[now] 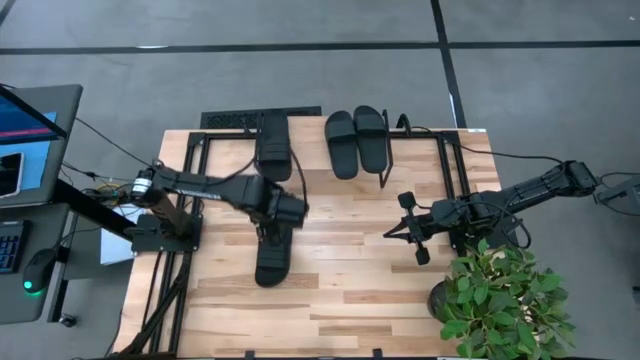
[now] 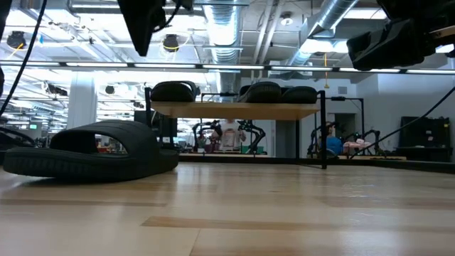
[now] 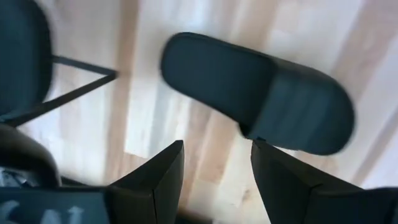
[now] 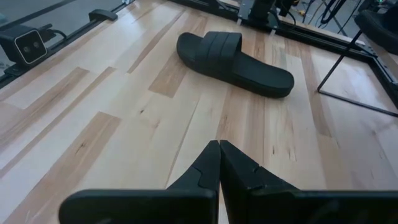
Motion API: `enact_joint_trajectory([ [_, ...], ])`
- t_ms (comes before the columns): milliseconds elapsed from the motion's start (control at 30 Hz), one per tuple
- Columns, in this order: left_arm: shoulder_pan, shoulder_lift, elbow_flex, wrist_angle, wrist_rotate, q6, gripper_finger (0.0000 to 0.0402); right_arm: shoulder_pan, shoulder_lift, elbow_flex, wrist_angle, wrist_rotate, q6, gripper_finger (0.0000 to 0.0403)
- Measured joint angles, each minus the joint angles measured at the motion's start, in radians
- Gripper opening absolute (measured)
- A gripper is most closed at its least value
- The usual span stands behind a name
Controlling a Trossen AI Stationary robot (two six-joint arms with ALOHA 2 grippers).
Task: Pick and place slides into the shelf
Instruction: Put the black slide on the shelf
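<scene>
One black slide (image 1: 274, 256) lies sole-down on the table; it also shows as the slide (image 3: 261, 93) and the slide (image 4: 233, 62). Three more slides (image 1: 357, 140) rest on the shelf's light wood top (image 2: 234, 110) at the table's far edge. My left gripper (image 1: 276, 230) hangs open high above the lone slide's far end, and its fingers (image 3: 165, 171) touch nothing. My right gripper (image 4: 219, 149) is shut and hovers above bare table to the right of the middle.
A potted plant (image 1: 500, 300) stands at the table's near right corner, close to my right arm. The shelf's thin black legs (image 4: 348, 68) stand on the far half of the table. A monitor (image 1: 25, 130) sits off the left edge. Bare wood lies between the two grippers.
</scene>
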Motion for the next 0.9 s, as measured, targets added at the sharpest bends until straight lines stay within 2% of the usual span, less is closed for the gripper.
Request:
enact_joint_trajectory([
  [233,-0.155,0.000,0.000,0.081,0.002,-0.088,0.0176,0.000,0.000,0.000,0.000,0.000,0.000,0.0000],
  [433,-0.261,-0.001,-0.010,0.167,-0.043,-0.157,0.0176,0.000,0.000,0.000,0.000,0.000,0.000,0.0000],
  [567,-0.320,-0.001,-0.073,0.230,-0.050,-0.230,0.0176,0.000,0.000,0.000,0.000,0.000,0.001,0.0000],
  [900,-0.418,-0.001,-0.293,0.423,0.013,-0.323,0.0176,0.000,0.000,0.000,0.001,0.000,0.026,0.0000],
])
